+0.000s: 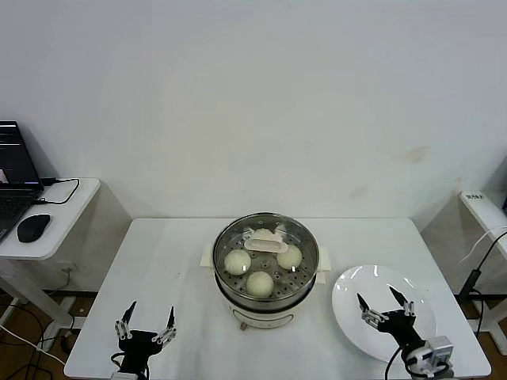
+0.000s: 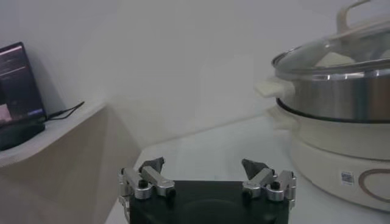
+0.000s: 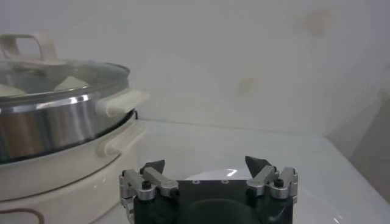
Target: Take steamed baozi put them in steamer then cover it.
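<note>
At the lower left of the head view the left claw [image 1: 145, 323] hangs spread and empty over the desk [image 1: 170, 269]. In the centre, the steamer [image 1: 266, 273] holds the baozi [image 1: 260, 283] under its glass lid [image 1: 266, 255], so the task looks finished. At lower right, the right claw [image 1: 386, 305] hovers apart over the bare white plate [image 1: 348, 305].

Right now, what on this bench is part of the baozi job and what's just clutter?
Job:
steamed baozi, inside the steamer
glass lid, already on
white plate, empty
left gripper and right gripper, open

Lying about:
laptop
mouse
</note>
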You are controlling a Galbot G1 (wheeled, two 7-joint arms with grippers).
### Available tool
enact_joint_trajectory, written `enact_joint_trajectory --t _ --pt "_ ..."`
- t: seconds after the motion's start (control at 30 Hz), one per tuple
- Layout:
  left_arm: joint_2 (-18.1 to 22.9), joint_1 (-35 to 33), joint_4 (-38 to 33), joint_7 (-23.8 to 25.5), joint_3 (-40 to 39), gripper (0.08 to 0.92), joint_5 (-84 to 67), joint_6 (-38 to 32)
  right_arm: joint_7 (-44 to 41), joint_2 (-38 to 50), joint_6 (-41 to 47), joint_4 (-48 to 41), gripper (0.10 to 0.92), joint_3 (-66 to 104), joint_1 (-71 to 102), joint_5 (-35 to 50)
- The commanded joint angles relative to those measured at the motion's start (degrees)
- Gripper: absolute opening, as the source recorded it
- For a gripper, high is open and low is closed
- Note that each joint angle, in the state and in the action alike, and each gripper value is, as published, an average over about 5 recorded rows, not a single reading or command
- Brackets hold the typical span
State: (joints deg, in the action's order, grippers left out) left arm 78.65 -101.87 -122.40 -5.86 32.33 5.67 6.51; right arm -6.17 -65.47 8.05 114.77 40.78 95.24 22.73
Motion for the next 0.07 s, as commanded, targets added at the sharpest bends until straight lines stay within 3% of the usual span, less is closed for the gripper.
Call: enact_joint_trajectory --t 0.03,0.07 --pt "0.1 -0.1 0.0 -0.4 -0.2 0.823 -0.1 -0.2 0.2 -0.5 -0.8 -0.3 0.823 0.6 -0.3 -0.5" --pt "0.1 -0.1 0.0 -0.4 -0.2 0.823 -0.1 -0.2 0.2 -0.5 -0.9 -0.3 0.823 0.6 -0.4 -0.5"
